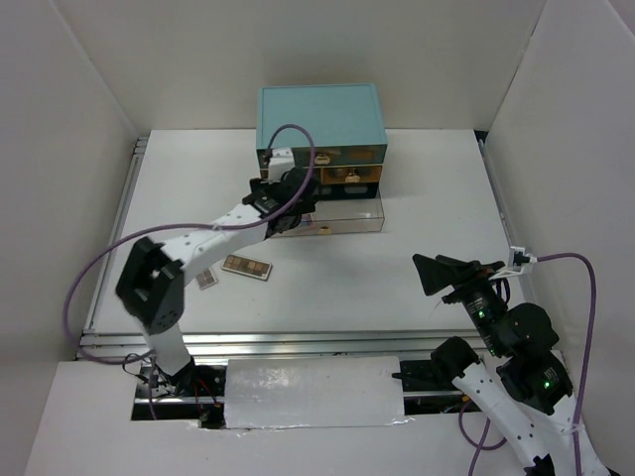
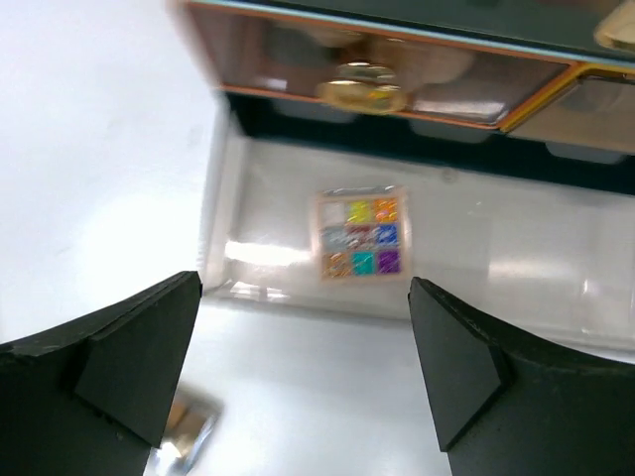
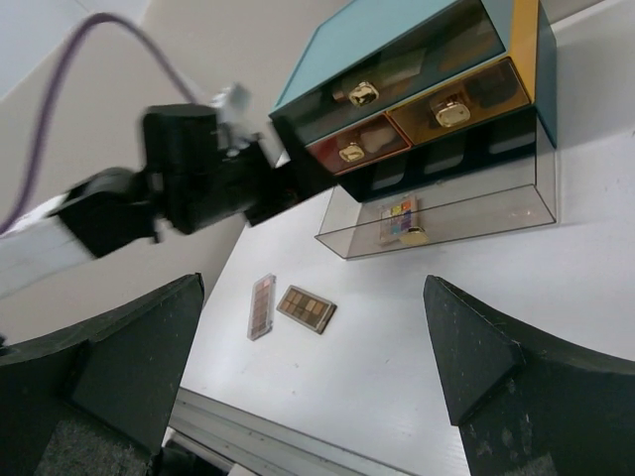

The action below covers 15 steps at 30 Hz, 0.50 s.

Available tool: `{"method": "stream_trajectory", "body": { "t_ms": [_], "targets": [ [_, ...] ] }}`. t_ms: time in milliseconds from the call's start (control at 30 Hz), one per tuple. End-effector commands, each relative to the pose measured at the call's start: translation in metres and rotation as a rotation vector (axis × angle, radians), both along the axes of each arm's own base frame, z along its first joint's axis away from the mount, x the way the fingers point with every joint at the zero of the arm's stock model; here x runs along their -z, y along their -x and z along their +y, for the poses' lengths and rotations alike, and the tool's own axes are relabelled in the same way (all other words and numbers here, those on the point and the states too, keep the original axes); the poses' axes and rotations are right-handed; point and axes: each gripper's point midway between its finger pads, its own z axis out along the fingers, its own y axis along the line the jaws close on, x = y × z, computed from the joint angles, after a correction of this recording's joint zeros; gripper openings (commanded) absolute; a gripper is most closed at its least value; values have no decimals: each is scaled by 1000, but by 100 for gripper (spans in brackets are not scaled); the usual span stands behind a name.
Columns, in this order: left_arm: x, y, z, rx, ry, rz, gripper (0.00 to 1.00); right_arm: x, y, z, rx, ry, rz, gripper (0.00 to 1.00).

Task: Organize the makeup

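Observation:
A square multicolour palette (image 2: 359,237) lies flat in the pulled-out clear bottom drawer (image 2: 556,268) of the teal chest (image 1: 319,117); it also shows in the right wrist view (image 3: 400,218). My left gripper (image 2: 303,347) is open and empty, just in front of the drawer's left end (image 1: 286,210). Two rectangular eyeshadow palettes lie on the table: a brown one (image 1: 247,267) (image 3: 307,308) and a pinkish one (image 1: 206,279) (image 3: 261,306). My right gripper (image 1: 429,275) (image 3: 313,367) is open and empty, well right of them. Other items show dimly through the upper drawers' clear fronts.
The chest's upper drawers (image 3: 437,104) are shut, with gold knobs (image 2: 362,87). The left arm (image 3: 179,188) reaches across the table's left half. White walls stand on the left, right and back. A metal rail (image 1: 298,342) runs along the near edge.

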Motion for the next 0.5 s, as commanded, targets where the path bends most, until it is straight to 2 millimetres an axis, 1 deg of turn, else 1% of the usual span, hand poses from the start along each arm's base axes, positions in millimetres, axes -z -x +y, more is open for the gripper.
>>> {"method": "stream_trajectory", "body": {
  "t_ms": [0,33,67,133,167,200,233,267,300,333,367,400,433,467],
  "targets": [
    [-30,36,41,-71,42,-74,100,-9,2,1,-13,-9,-44,100],
    [-27,45,48,-87,65,-71,99,-8,2,2,-16,-9,-45,100],
    [-28,62,62,-105,93,-69,99,-7,3,4,-29,-7,-44,100],
    [-20,81,74,-176,166,-47,99,-8,3,7,-43,-10,-52,100],
    [-24,90,82,-215,199,-53,100,-7,2,9,-52,-8,-51,100],
    [-16,98,90,-270,215,-42,99,-7,3,13,-74,-11,-52,100],
    [-8,110,101,-365,245,-14,99,-9,4,15,-83,-16,-57,100],
    [-4,112,103,-395,251,0,99,-8,3,18,-93,-21,-52,100],
    [3,119,110,-461,263,23,99,-10,5,21,-112,-26,-55,100],
    [14,121,111,-506,246,57,99,-11,6,22,-119,-32,-56,100],
    [10,117,109,-569,291,54,99,-10,7,24,-135,-36,-53,100],
    [14,118,108,-597,282,82,99,-11,8,25,-140,-41,-54,100],
    [20,121,111,-645,219,136,99,-12,9,25,-142,-46,-54,100],
    [23,122,112,-685,203,159,99,-12,9,25,-143,-48,-52,100]
  ]
}}
